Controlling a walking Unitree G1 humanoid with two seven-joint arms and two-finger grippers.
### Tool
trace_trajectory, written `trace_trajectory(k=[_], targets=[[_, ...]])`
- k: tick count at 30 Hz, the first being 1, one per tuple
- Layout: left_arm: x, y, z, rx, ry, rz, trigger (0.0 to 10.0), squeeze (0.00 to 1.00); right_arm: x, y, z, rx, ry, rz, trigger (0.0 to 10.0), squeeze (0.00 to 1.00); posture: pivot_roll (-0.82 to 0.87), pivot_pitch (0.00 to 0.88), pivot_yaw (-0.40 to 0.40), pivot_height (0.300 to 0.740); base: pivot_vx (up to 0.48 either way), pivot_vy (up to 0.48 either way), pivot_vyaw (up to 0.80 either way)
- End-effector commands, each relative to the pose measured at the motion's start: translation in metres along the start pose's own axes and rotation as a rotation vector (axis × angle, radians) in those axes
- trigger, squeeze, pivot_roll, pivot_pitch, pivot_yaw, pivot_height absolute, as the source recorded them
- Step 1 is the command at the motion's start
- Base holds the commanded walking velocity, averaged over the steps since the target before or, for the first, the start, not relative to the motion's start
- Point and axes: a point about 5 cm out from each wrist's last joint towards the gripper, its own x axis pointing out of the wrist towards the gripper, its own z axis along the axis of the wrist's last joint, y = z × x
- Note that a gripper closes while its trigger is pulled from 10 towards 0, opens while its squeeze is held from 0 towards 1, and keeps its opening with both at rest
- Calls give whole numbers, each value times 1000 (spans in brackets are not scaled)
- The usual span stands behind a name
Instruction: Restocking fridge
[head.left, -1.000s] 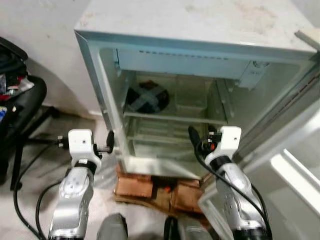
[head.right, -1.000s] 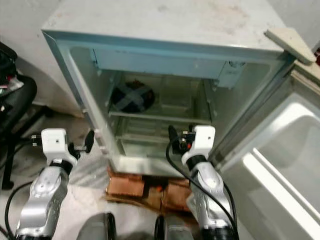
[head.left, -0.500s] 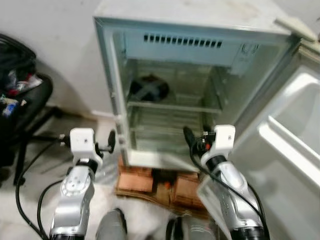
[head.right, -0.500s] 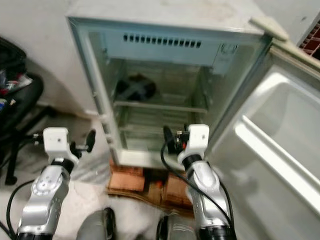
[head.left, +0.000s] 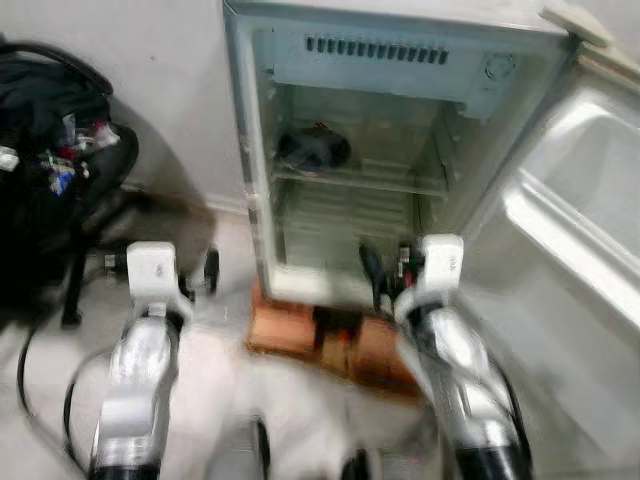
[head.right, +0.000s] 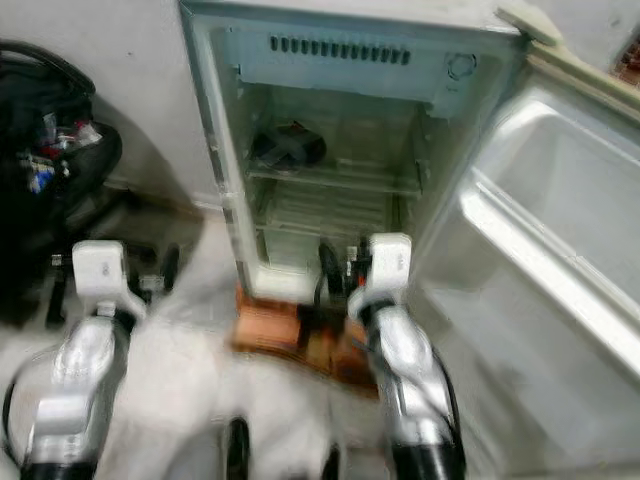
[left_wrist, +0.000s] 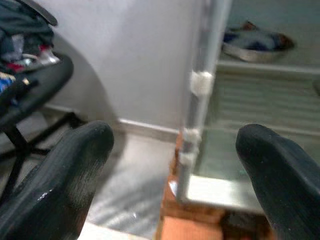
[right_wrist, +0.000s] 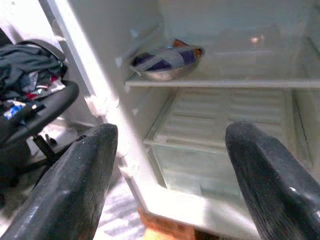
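Both grippers open and empty before the open fridge.

The right gripper (right_wrist: 167, 175) hangs with its fingers spread wide, empty, just in front of the fridge (head.right: 300, 150) opening; the left gripper (left_wrist: 172, 172) is likewise spread and empty, near the fridge's left edge. On the upper shelf (right_wrist: 220, 82) sits a metal bowl (right_wrist: 167, 60) with dark contents. The door (head.right: 560, 250) stands swung open on the right. The fridge rests on bricks (head.left: 300, 335). A black chair (head.left: 60, 170) piled with clothes stands to the left.
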Motion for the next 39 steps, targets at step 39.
trace_trajectory(k=[39], targets=[[-1, -2, -6, 59, 33, -21, 10000, 0, -3, -43, -1, -107, -19, -319, 10000, 0, 42, 119, -18, 740, -322, 0, 0]])
